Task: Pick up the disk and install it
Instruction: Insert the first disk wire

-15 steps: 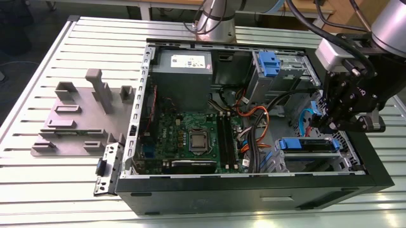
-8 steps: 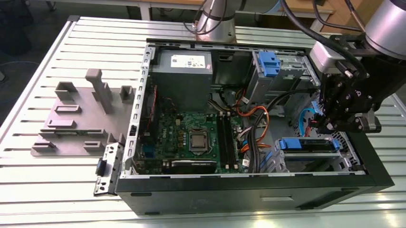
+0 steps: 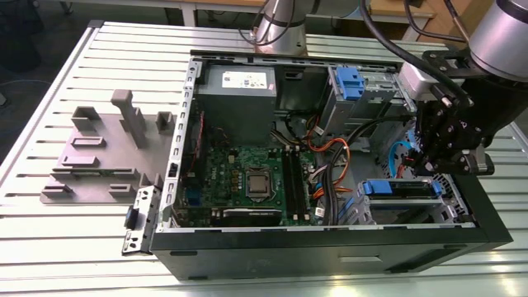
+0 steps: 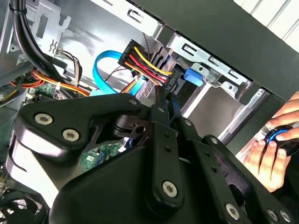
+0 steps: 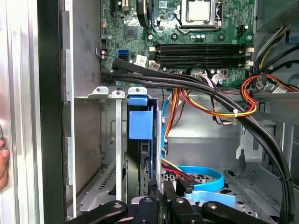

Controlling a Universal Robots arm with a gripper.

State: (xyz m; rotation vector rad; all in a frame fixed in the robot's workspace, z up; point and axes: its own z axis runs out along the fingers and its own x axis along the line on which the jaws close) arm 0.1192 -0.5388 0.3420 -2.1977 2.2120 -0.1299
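Note:
The disk sits in the lower drive bay of the open computer case, at the exterior view's right, its blue end tab facing the motherboard. In the first wrist view the disk stands edge-on in the bay under its blue tab. My gripper hangs just above the disk's cable end. Its black fingers are nearly closed, most likely with something thin between them, right beside the power plug with its red, yellow and black wires. The tab shows just past the fingertips.
A blue bracket is fixed to the upper grey drive bay, next to the grey power supply box. Black cables and a blue flat cable cross near the bay. A person's hand rests outside the case. Grey fixture lies on the table.

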